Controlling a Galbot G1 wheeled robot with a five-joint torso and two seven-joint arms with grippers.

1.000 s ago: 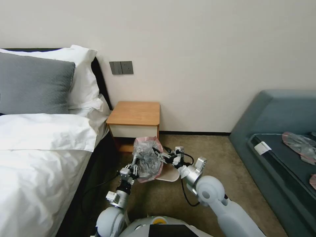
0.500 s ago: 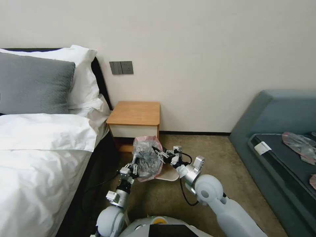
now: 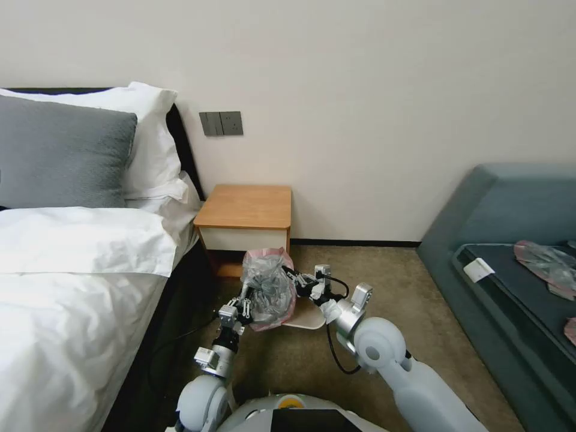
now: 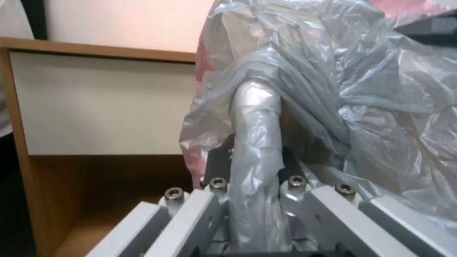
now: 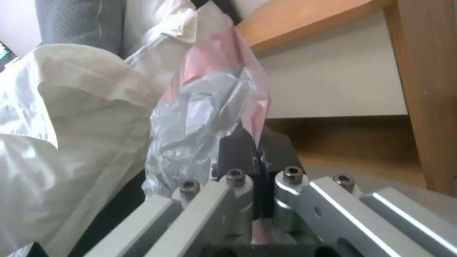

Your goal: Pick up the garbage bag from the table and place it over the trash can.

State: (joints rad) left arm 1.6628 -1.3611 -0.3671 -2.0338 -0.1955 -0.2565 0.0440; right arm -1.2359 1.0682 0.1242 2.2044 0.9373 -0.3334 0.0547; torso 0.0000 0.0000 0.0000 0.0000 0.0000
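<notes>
We see the garbage bag [image 3: 268, 290] held up off the floor between the two grippers, in front of the table [image 3: 246, 207] and just left of the trash can [image 3: 307, 319], whose cream rim pokes out beneath and to the right of the bag. The left gripper [image 3: 245, 296] meets the bag from the near left side; in the left wrist view its fingers [image 4: 255, 107] are clamped together on a twisted fold of the grey plastic, which wraps over them and hides most of the pads. The right gripper [image 3: 289, 276] comes in from the right at the bag's upper edge; the right wrist view shows its dark fingers [image 5: 238, 150] pressed shut on the pink-edged film, with the rest of the bag [image 5: 205, 103] billowing up beyond them. The bag hangs wrinkled and bunched, grey in the middle with pink-red along its border, and its lower part sits at about the level of the bin's rim; we cannot tell whether it touches the rim. The table stands against the far wall between the bed [image 3: 72, 288] on the left and open carpet, its orange-brown top bare, its white drawer front [image 4: 105, 107] facing us. Far to the right, flatter grey-pink plastic bags [image 3: 549, 264] lie on the blue-grey sofa [image 3: 480, 210].
</notes>
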